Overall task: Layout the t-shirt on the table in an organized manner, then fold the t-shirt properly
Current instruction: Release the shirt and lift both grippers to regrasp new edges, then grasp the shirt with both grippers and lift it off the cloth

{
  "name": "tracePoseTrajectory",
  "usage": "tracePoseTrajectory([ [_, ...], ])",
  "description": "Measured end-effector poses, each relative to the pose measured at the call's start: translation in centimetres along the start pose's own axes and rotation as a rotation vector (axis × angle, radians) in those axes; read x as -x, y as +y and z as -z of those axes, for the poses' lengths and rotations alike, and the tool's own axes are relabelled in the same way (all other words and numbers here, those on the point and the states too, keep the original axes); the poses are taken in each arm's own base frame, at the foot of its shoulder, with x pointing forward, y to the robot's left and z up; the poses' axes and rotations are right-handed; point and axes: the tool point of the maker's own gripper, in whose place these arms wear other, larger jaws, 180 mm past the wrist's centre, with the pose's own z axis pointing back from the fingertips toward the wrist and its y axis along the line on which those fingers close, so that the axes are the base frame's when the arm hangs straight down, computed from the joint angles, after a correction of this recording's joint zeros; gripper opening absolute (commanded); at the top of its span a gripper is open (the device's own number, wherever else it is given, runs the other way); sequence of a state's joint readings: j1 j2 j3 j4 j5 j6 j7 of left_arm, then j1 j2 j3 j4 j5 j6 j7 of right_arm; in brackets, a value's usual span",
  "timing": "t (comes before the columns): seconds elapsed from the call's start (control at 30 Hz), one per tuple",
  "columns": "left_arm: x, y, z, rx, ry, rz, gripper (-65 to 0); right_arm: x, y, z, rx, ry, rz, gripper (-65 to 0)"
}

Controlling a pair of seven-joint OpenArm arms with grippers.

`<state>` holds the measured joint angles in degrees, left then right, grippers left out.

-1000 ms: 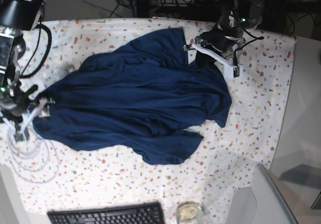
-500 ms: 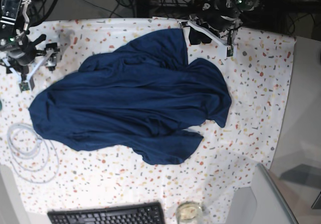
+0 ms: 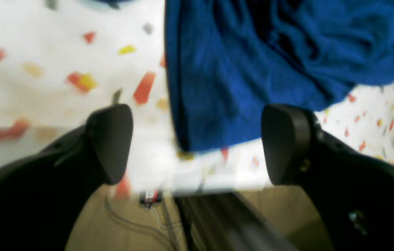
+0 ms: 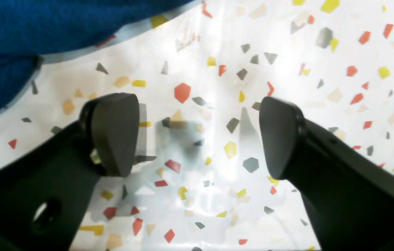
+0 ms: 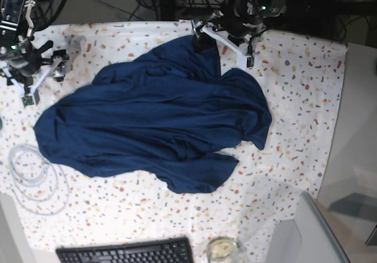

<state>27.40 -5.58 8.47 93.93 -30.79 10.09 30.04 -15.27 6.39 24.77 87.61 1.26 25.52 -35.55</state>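
A navy-blue t-shirt point(image 5: 159, 121) lies rumpled and spread across the middle of a worktop point(image 5: 306, 98) covered in white cloth with red, yellow and grey flecks.

The left jaws point(image 3: 197, 143) stand wide open at the far edge of the worktop and hold nothing. One corner of the shirt's edge lies between them, nearer the right-hand finger, with bare speckled cloth toward the other. That view is blurred.

The right jaws point(image 4: 197, 134) are also wide open and empty, over bare speckled cloth. The shirt's edge lies just beyond the left-hand finger, apart from it.

A coil of clear tubing point(image 5: 32, 177), a black keyboard point(image 5: 126, 252) and a small glass point(image 5: 222, 249) sit near the worktop's near edge, well away from both jaws.
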Motion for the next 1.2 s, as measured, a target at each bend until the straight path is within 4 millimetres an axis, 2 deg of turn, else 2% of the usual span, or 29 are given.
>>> tracePoseTrajectory([
  [0.07, -0.3, -1.1, 1.1, 0.019, -0.005, 0.029, -15.1, -0.1, 0.1, 0.0, -0.002, -0.002, 0.002, -16.1],
  [0.1, -0.4, -1.7, 1.5, 0.033, -0.003, 0.045, -21.7, -0.1, 0.1, 0.0, -0.001, -0.002, 0.001, -16.1],
  [0.13, -0.2, -2.2, 1.8, 0.044, 0.003, 0.055, -31.8, -0.1, 0.0, 0.0, -0.001, -0.003, 0.002, -16.1],
  [0.2, 1.0, -2.7, 1.8, 0.06, 0.05, 0.05, -58.9, -0.1, 0.0, 0.0, 0.0, -0.003, 0.002, -16.1],
  [0.23, 1.5, -2.8, 1.5, 0.06, 0.075, 0.05, -65.0, -0.2, 0.0, 0.0, 0.0, -0.004, 0.002, -16.1],
  [0.27, 1.5, -3.0, 1.1, 0.065, 0.075, 0.053, -65.0, -0.3, 0.0, 0.0, 0.0, -0.005, 0.002, -16.1],
  [0.33, -0.7, -3.7, -0.1, 0.102, 0.021, 0.068, -65.0, -0.8, -0.1, 0.1, 0.004, -0.011, 0.003, -16.1],
  [0.5, -11.3, -3.9, -4.1, 0.098, -0.169, 0.106, -65.0, -1.3, 0.1, 1.4, -0.016, -0.005, 0.033, -16.1],
  [0.57, -14.4, -4.6, -5.2, 0.112, -0.206, 0.083, -65.0, -1.1, 0.2, 2.1, -0.024, 0.014, 0.043, -16.1],
  [0.63, -17.0, -5.3, -5.2, 0.125, -0.237, 0.057, -65.0, -1.5, -0.1, 2.2, -0.02, 0.012, 0.042, -16.1],
  [0.7, -18.7, -6.3, -5.1, 0.152, -0.271, 0.045, -65.0, -1.8, -0.8, 2.1, -0.01, 0.014, 0.026, -16.1],
  [0.8, -21.5, -7.2, -5.3, 0.168, -0.336, 0.037, -65.0, -0.2, -1.5, 1.8, 0.004, 0.112, 0.014, -16.1],
  [0.9, -25.6, -9.7, -5.9, 0.222, -0.44, 0.036, -65.0, 0.7, -1.1, 1.4, 0.001, 0.135, 0.007, -16.1],
  [0.97, -27.5, -12.0, -6.0, 0.268, -0.474, 0.043, -65.0, 1.2, 0.0, 0.9, -0.01, 0.139, -0.048, -16.1],
  [1.03, -28.1, -14.2, -5.8, 0.311, -0.465, 0.069, -65.0, 1.6, 2.2, 0.4, -0.049, 0.144, -0.126, -16.1],
  [1.13, -29.8, -17.4, -6.5, 0.375, -0.488, 0.104, -65.0, 1.0, 5.9, -0.1, -0.12, 0.12, -0.208, -16.1],
  [1.2, -31.5, -18.9, -7.5, 0.404, -0.534, 0.114, -65.0, 0.0, 7.6, 0.1, -0.156, 0.096, -0.23, -16.1],
])
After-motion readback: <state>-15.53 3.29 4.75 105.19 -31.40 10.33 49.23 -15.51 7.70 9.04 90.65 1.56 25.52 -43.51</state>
